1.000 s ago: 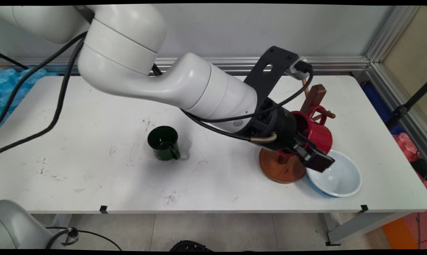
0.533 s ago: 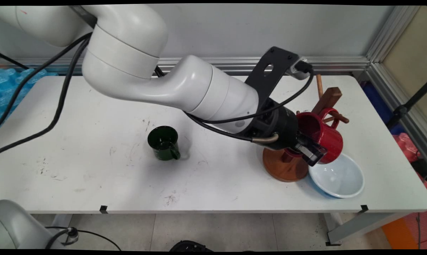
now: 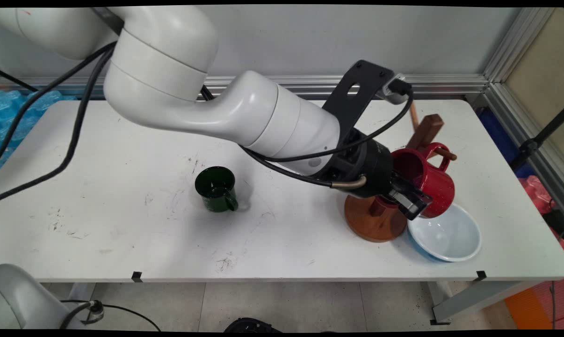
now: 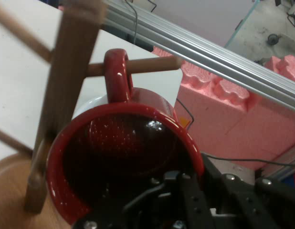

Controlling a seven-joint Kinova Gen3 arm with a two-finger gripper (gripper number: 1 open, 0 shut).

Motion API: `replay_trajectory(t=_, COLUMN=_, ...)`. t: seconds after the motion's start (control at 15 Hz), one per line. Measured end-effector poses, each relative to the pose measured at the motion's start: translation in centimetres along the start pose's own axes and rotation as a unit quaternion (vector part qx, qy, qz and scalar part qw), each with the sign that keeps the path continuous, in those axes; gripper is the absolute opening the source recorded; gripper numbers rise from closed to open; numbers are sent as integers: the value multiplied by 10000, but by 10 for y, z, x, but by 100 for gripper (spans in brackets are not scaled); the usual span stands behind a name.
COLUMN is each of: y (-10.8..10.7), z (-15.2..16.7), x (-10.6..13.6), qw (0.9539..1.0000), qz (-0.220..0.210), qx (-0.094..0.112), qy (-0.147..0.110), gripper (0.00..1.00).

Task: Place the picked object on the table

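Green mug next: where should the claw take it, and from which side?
Grip the green mug by its rim from straight above, straddling the wall: it stands upright, mouth open. Use the far-left rim, since the handle points near-right. The claw now holds the red mug.

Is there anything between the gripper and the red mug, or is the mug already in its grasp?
Nothing stands between them. The gripper is shut on the rim of the red mug, one finger inside it. The mug's handle is threaded on a peg of the tilted wooden mug tree.
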Motion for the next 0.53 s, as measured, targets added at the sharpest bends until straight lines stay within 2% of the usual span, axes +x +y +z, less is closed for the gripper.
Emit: replay_trajectory(t=0.53, y=17, z=-7, x=10, qw=9998, qz=10, qx=-200, qy=-49, gripper=0)
